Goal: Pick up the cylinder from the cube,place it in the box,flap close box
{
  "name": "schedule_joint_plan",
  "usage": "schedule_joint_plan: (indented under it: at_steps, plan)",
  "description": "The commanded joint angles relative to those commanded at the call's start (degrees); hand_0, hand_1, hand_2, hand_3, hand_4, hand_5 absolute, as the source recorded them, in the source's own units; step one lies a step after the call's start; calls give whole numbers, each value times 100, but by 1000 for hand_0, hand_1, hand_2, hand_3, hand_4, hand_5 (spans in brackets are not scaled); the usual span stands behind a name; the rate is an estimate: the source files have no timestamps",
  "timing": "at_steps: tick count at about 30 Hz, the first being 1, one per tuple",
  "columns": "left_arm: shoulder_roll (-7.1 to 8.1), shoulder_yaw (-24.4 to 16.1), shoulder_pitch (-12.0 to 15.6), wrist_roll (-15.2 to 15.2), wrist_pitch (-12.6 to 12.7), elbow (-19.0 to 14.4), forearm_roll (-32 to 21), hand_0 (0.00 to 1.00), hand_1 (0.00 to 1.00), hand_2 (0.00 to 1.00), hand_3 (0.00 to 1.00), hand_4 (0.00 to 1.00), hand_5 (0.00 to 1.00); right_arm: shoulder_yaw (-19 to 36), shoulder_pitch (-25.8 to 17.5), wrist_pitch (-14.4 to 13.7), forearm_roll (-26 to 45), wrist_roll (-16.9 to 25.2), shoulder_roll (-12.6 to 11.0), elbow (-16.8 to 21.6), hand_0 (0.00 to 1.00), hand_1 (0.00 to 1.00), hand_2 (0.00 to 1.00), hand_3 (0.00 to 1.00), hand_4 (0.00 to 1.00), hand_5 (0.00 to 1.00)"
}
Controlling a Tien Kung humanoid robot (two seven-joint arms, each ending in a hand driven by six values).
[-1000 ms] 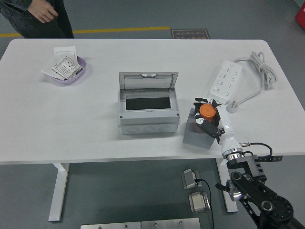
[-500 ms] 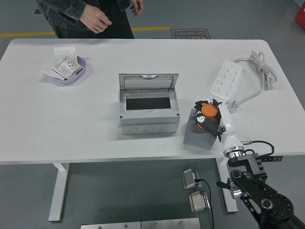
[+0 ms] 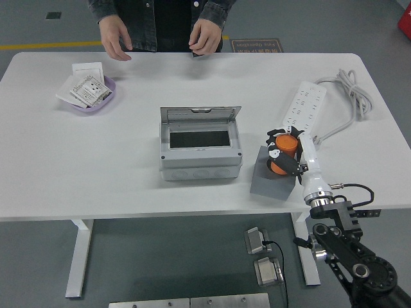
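Since 0.5 s ago the person at the far side has stepped in: both of the person's hands, one [image 3: 115,40] and the other [image 3: 205,35], now rest at the table's [image 3: 128,167] far edge. The cylinder has stayed upright in the grip and sits a bit higher over the cube.

Left to right: purple dish [image 3: 93,96] with paper packets, print too small to read. Grey box [image 3: 200,144] mid-table, flap [image 3: 200,116] still standing open, inside dark.

Grey cube [image 3: 271,179] just right of the box. Right hand [image 3: 287,154] has its fingers [image 3: 277,136] curled tight round the orange cylinder [image 3: 283,154]. Cylinder upright, over the cube's top; can't tell if it's still touching.

White power strip [image 3: 304,106] behind it, cord looping off right. No readable label.

Floor sign beyond the table: text illegible.
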Motion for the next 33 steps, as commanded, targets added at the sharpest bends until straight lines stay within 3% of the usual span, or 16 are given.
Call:
schedule_joint_plan:
  at_steps: [2,3,11,20,21,22,27,28,33]
  plan:
    - [0,-3,0,1,0,0,9,640,656,560,626,680,373,13,14,-31,-64,-22,-9,58,371,172,337,275,2,2]
    - [0,-9,1,4,1,0,15,640,656,561,626,681,375,20,25,-50,-104,-37,-16,89,294,170,329,311,2,2]
    - [3,-39,4,5,4,0,57,640,657,563,627,686,383,52,197,-222,-400,-114,-71,238,279,159,326,312,2,2]
    - [5,-80,10,9,12,0,108,640,656,565,628,687,387,-184,532,-506,-1237,-528,-128,336,222,139,327,316,2,2]
    - [7,-85,11,11,13,0,113,640,656,565,628,687,387,-235,577,-529,-1306,-573,-132,330,222,139,327,316,2,2]
    - [8,-90,12,12,15,0,119,640,656,569,629,688,393,-296,630,-550,-1371,-620,-136,319,112,100,327,315,2,2]
    - [19,-115,9,10,27,0,141,640,656,569,629,688,393,-659,952,-624,-1630,-829,-115,191,112,100,327,315,2,2]
    - [20,-121,9,10,29,0,148,640,657,569,629,688,397,-741,1025,-631,-1667,-868,-104,141,22,60,320,313,2,2]
    - [24,-145,7,7,41,0,172,640,657,569,629,688,397,-1222,1426,-640,-1888,-1095,-46,-137,22,60,320,313,2,2]
